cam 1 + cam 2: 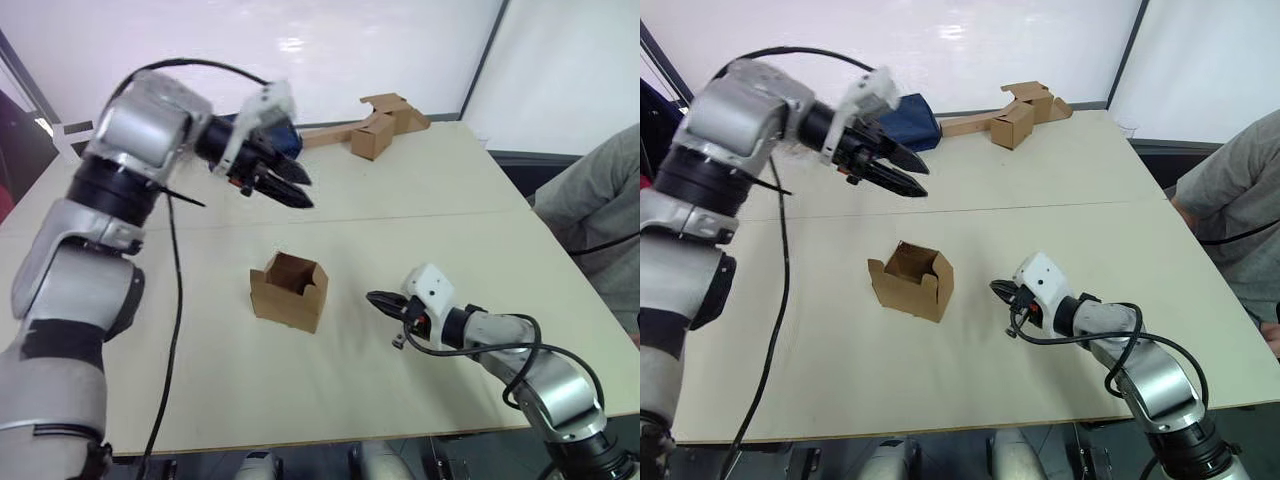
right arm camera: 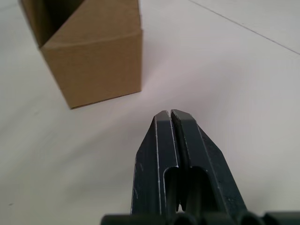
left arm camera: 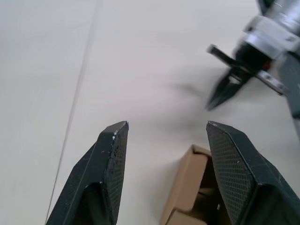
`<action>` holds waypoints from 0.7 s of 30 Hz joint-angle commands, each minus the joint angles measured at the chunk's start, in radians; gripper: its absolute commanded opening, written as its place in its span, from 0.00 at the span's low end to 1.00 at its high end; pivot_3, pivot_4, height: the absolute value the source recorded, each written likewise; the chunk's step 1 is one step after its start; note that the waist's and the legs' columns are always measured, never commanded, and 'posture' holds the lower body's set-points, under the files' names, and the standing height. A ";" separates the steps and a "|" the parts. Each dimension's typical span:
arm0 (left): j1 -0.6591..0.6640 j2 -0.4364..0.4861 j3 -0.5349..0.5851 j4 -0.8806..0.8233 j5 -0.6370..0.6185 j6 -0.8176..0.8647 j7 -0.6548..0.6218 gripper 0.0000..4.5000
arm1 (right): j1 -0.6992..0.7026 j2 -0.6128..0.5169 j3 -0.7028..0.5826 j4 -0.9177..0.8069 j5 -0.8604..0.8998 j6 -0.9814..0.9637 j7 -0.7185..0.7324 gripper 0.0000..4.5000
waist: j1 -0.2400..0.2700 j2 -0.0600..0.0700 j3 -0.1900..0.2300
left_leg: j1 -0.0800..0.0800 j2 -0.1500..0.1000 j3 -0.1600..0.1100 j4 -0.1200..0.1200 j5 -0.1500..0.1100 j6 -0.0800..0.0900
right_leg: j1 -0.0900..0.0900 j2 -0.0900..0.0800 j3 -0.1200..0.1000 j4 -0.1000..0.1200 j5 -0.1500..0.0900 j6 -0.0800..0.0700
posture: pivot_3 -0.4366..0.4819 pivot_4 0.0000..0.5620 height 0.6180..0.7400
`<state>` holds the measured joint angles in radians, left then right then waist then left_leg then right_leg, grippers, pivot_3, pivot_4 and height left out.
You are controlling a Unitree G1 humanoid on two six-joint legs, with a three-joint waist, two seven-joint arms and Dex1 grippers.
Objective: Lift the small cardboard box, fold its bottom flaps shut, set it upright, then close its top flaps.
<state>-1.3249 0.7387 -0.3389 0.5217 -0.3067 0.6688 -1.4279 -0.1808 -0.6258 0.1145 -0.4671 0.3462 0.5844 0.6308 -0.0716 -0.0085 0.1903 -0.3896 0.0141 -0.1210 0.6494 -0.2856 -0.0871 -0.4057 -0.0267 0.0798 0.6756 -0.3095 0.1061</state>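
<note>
At the middle of the beige table [image 1: 200, 400], the small cardboard box [image 1: 289, 291] is standing with its open end up, its top flaps [image 1: 300, 272] rising around the mouth and nothing touching it. The underside is hidden, so I cannot tell how the bottom flaps are lying.

The right gripper [image 1: 378, 300] is hovering low over the table at about three o'clock from the box, near it but apart, its two black fingers [image 2: 174, 140] pressed together and pinching nothing; in its wrist view they are pointing past the box's plain side wall. The left gripper [image 1: 285, 186] is hanging in the air at about twelve o'clock from the box, well above it, with its fingers [image 3: 108, 164] half open and empty. At the far edge of the table, around one o'clock, other brown cardboard pieces [image 1: 380, 125] are lying beside a dark blue cloth bundle [image 1: 908, 122], and a person's grey sleeve [image 1: 600, 210] is showing at the right edge.

The lift looks not yet begun. To do it well, the right fingers probably need to be parting before they reach the wall, then closing over one upright wall near a corner, where corrugated board is stiffest, rather than over a loose flap that would bend. The left gripper is likely better coming down on the opposite wall, so the box is turning between two holds and not slipping.
</note>
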 commanded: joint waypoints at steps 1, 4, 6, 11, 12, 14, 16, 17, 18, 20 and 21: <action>0.129 0.034 0.146 -0.103 -0.008 -0.056 0.117 0.31 | -0.013 0.015 -0.001 -0.016 0.023 0.001 0.024 0.00 | 0.003 -0.001 0.000 | 0.000 0.000 0.000 0.001 0.000 0.000 | 0.000 0.000 0.000 0.000 0.000 0.000 | 0.48 0.27 1.00; 0.344 0.036 0.288 -0.252 -0.074 -0.074 0.188 0.04 | -0.020 0.011 0.028 0.021 -0.005 -0.009 0.046 0.00 | 0.008 -0.001 0.000 | -0.002 0.000 -0.001 0.002 0.000 -0.001 | 0.000 -0.001 -0.001 0.000 0.000 0.000 | 0.48 0.27 1.00; 0.513 0.014 0.377 -0.335 -0.104 -0.079 0.262 0.01 | -0.039 0.027 0.056 0.064 -0.028 -0.022 0.050 0.00 | 0.006 -0.001 -0.001 | -0.001 0.000 0.000 0.002 0.001 -0.001 | 0.000 -0.003 -0.001 0.000 0.000 0.000 | 0.48 0.27 1.00; 0.689 -0.020 0.432 -0.389 -0.077 -0.102 0.398 0.01 | -0.082 0.080 0.084 0.154 -0.106 -0.080 0.002 0.00 | 0.016 -0.002 -0.001 | -0.001 0.000 0.000 0.003 0.001 -0.002 | -0.001 -0.002 -0.001 0.004 0.000 0.000 | 0.48 0.27 1.00; 0.698 -0.026 0.435 -0.393 -0.078 -0.103 0.415 0.01 | -0.084 0.086 0.083 0.162 -0.110 -0.083 0.002 0.00 | 0.022 -0.002 -0.001 | -0.001 0.000 0.000 0.004 0.001 -0.002 | -0.001 -0.002 -0.001 0.004 0.000 0.000 | 0.48 0.27 1.00; 0.769 -0.054 0.420 -0.404 -0.048 -0.132 0.474 0.01 | -0.088 0.097 0.102 0.183 -0.113 -0.070 0.017 0.00 | 0.029 -0.002 -0.001 | -0.001 -0.001 0.000 0.004 0.001 -0.002 | -0.001 -0.002 -0.001 0.004 0.000 0.000 | 0.48 0.27 1.00; 0.827 -0.097 0.409 -0.427 -0.042 -0.151 0.519 0.01 | -0.086 0.133 0.087 0.207 -0.086 -0.035 0.005 0.00 | 0.029 -0.002 -0.002 | -0.001 -0.001 0.000 0.004 0.001 -0.002 | 0.000 -0.003 -0.001 0.004 0.000 0.000 | 0.48 0.27 1.00; 0.844 -0.112 0.392 -0.436 -0.027 -0.166 0.536 0.01 | -0.087 0.143 0.082 0.212 -0.079 -0.024 0.004 0.00 | 0.029 -0.001 -0.002 | 0.000 -0.001 0.001 0.004 0.001 -0.002 | 0.000 -0.003 0.000 0.004 0.000 0.000 | 0.48 0.27 1.00; 0.856 -0.123 0.380 -0.444 -0.014 -0.177 0.549 0.01 | -0.087 0.149 0.079 0.214 -0.077 -0.017 0.005 0.00 | 0.029 -0.002 -0.002 | 0.000 -0.001 0.001 0.003 0.001 -0.002 | 0.000 -0.003 0.000 0.004 0.000 0.000 | 0.48 0.27 1.00; 0.887 -0.148 0.341 -0.457 0.007 -0.199 0.552 0.01 | -0.089 0.156 0.081 0.204 -0.074 -0.005 0.015 0.00 | 0.029 -0.002 -0.002 | 0.000 -0.001 0.001 0.004 0.001 -0.002 | 0.000 -0.003 -0.001 0.005 0.000 0.000 | 0.48 0.27 1.00; 0.907 -0.162 0.322 -0.463 0.007 -0.203 0.544 0.01 | -0.092 0.156 0.092 0.199 -0.079 0.000 0.018 0.00 | 0.029 -0.002 -0.002 | -0.001 -0.001 0.001 0.004 0.001 -0.002 | -0.001 -0.002 -0.001 0.005 0.000 0.000 | 0.48 0.27 1.00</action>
<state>-0.4266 0.5812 -0.0010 0.1134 -0.3096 0.5009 -0.8825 -0.2631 -0.4763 0.2137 -0.2316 0.2574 0.5802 0.6396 -0.0425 -0.0103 0.1886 -0.3901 0.0132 -0.1204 0.6532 -0.2846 -0.0890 -0.4062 -0.0291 0.0793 0.6806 -0.3093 0.1060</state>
